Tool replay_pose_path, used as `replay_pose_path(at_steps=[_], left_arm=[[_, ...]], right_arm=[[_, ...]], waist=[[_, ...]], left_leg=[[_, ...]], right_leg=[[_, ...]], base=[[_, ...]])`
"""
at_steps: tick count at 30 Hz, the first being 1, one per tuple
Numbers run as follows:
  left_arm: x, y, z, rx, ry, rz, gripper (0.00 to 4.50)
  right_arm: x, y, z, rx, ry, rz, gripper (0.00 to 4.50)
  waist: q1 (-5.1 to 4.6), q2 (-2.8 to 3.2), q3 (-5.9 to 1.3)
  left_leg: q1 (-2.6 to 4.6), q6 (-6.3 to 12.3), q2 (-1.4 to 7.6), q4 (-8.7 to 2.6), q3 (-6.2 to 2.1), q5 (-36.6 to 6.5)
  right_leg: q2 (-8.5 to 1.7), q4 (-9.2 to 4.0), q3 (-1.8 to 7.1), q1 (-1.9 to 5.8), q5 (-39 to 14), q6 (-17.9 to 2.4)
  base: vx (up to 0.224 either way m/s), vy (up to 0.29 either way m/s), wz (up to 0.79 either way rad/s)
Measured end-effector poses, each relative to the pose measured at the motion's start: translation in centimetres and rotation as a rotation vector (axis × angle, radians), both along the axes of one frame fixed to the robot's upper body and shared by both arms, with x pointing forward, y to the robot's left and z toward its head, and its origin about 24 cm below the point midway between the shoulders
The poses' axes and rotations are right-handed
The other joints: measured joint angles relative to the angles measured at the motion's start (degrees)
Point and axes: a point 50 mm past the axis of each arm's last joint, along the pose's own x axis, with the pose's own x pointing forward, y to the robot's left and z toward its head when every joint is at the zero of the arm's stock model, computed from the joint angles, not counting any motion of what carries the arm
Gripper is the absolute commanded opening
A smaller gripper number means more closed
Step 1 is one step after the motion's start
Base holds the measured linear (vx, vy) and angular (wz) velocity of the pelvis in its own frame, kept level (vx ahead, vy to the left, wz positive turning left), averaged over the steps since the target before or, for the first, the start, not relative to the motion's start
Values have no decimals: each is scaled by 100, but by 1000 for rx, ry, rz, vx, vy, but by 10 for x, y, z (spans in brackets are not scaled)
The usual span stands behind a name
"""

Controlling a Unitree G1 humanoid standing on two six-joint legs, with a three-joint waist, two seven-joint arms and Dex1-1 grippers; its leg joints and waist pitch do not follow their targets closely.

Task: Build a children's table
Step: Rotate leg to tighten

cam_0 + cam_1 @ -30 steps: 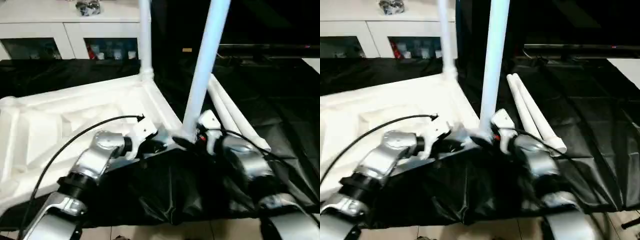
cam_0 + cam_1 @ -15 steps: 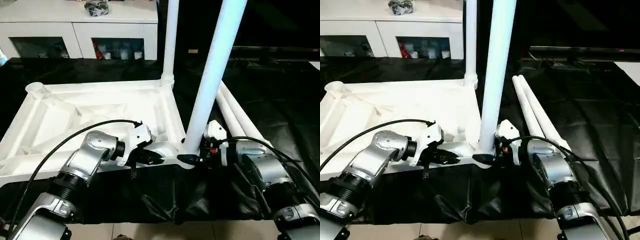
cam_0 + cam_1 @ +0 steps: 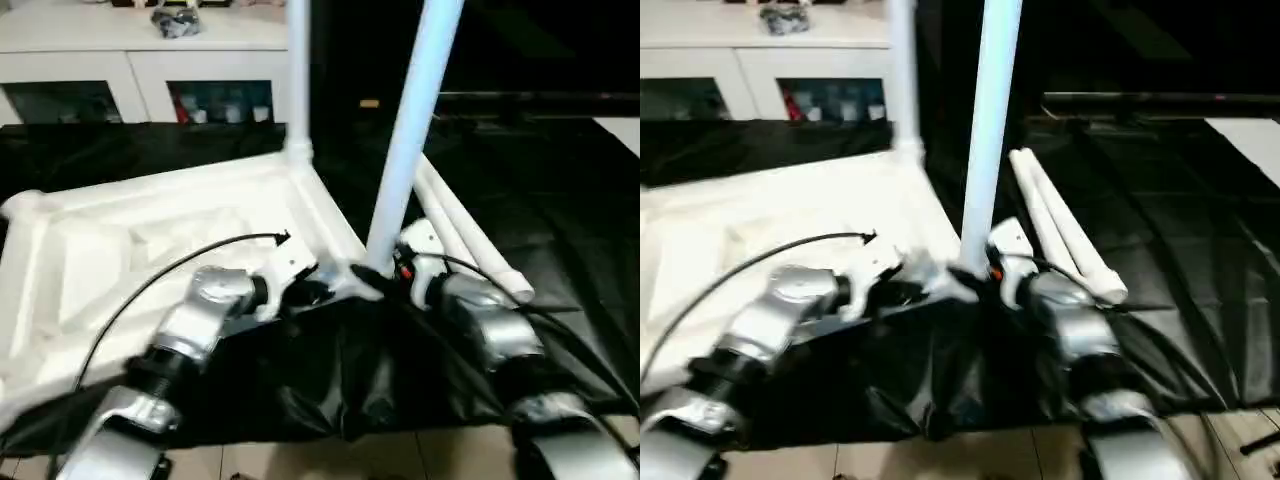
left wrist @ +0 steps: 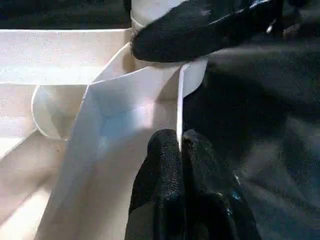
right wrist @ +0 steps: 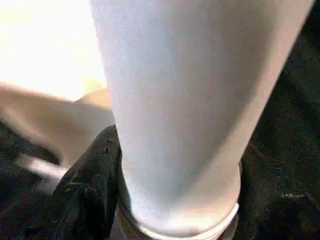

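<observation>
While the upturned tabletop (image 3: 150, 240) lies ribs-up on the black-draped bench (image 3: 560, 200), I brace its near rim so a corner leg (image 3: 410, 140) stands true; a second leg (image 3: 296, 70) rises behind, two spares (image 3: 465, 235) lie beside. From my left wrist, my left pincer (image 4: 180, 150) is pinched tight on the rim's thin edge. From my right wrist, my right pincer's finger (image 5: 87, 190) clasps the leg's base (image 5: 175, 210), probably seating it.
</observation>
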Motion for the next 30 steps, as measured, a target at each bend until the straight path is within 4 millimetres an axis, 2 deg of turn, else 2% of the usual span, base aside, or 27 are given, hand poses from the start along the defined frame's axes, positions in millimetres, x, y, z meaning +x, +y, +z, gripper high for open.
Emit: replay_pose_path(at_steps=[3, 6, 7, 11, 18, 24, 30], left_arm=[[3, -11, 0, 1, -16, 65, 0], [3, -15, 0, 1, -24, 81, 0], [3, -16, 0, 0, -24, 80, 0], [3, -16, 1, -2, -27, 74, 0], [1, -5, 3, 11, -32, 8, 0], [-5, 12, 5, 2, 13, -103, 0], [-8, 19, 5, -2, 43, -173, 0]], right_arm=[[7, 5, 1, -9, 0, -114, 270], [9, 6, 1, -13, -10, -145, 270], [9, 6, 1, -12, -13, -145, 326], [9, 6, 1, -7, -22, -137, 360], [6, 3, 2, -19, -38, -13, 369], [-10, -14, 1, -44, -46, 242, 369], [-21, -27, 3, -64, -36, 380, 369]], waist=[[3, 3, -1], [24, 13, -8], [28, 17, -10], [33, 19, -12], [26, 24, -8], [47, 24, -7], [77, 23, -7]], left_leg=[[0, 0, -1, 0, 1, 0], [0, 0, -1, 0, 1, 0], [0, 0, -1, 0, 1, 0], [0, 0, 0, -1, 1, 0], [-7, 0, 4, -8, 1, 0], [-11, 0, 6, -9, 0, 0], [-13, 0, 6, -7, 1, 0]], right_leg=[[0, 0, 1, 0, 1, -1], [0, 1, 1, 4, 2, -2], [0, 2, 1, 4, 2, -3], [0, 6, 1, 4, 3, -4], [0, 15, -8, -10, 21, -33], [0, 14, -12, -8, 21, -34], [0, 12, -12, -4, 20, -33]], base=[[0, 0, 0], [0, 0, 0], [0, 0, 0], [0, 0, 0], [0, 0, 0], [0, 0, 0], [0, 0, 0]])
